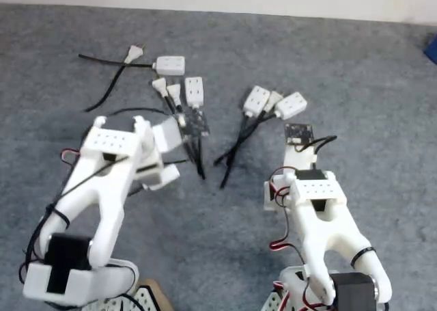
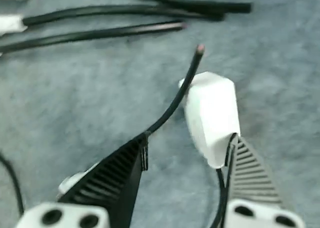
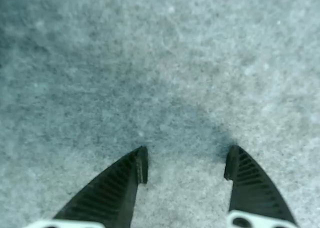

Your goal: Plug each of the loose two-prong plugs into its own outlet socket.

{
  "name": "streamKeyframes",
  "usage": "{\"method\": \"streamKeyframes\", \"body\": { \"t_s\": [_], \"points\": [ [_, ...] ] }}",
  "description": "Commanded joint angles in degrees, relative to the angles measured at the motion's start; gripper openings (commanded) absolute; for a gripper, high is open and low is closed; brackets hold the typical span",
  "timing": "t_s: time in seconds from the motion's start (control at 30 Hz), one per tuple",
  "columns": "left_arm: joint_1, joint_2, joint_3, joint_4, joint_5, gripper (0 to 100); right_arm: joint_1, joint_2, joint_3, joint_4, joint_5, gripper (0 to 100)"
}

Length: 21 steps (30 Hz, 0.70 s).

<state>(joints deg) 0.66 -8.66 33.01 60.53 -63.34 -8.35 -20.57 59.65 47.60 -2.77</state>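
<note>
In the left wrist view my left gripper point(image 2: 187, 145) is open just above the carpet. A white outlet socket point(image 2: 211, 115) lies against the tip of one finger point(image 2: 245, 173), outside the gap. A separate thin black cord point(image 2: 172, 105) runs from the other finger's tip to a cut end. In the high view, white sockets point(image 1: 171, 65) point(image 1: 194, 91) and loose plugs point(image 1: 160, 87) lie beyond the left arm point(image 1: 109, 167). A second cluster of sockets point(image 1: 257, 100) point(image 1: 291, 105) with a plug point(image 1: 273, 100) lies ahead of the right arm point(image 1: 317, 208). My right gripper point(image 3: 185, 163) is open over bare carpet.
Black cords point(image 1: 235, 143) trail from both clusters toward the middle of the grey carpet point(image 1: 369, 85). Several cords point(image 2: 125, 10) also run just beyond the left gripper. A blue object point(image 1: 431, 50) sits at the far right edge.
</note>
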Motion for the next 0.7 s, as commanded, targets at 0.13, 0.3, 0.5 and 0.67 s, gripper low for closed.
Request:
{"method": "streamKeyframes", "body": {
  "t_s": [0.13,0.3,0.5,0.67],
  "points": [
    [-8.75,11.12,-10.95,0.35,-2.64,25,0.92,-1.01,-0.48,-0.75,0.00,25.6],
    [-12.53,18.51,-17.89,0.35,-2.64,25,0.92,-1.01,-0.48,-0.75,0.00,25.6],
    [-13.85,22.55,-21.49,0.97,-2.29,25,0.92,-1.01,-0.48,-0.75,0.00,25.6],
    [-13.49,13.76,-21.23,6.51,1.14,25,0.92,-1.01,-0.48,-0.75,0.00,25.6]
  ]
}}
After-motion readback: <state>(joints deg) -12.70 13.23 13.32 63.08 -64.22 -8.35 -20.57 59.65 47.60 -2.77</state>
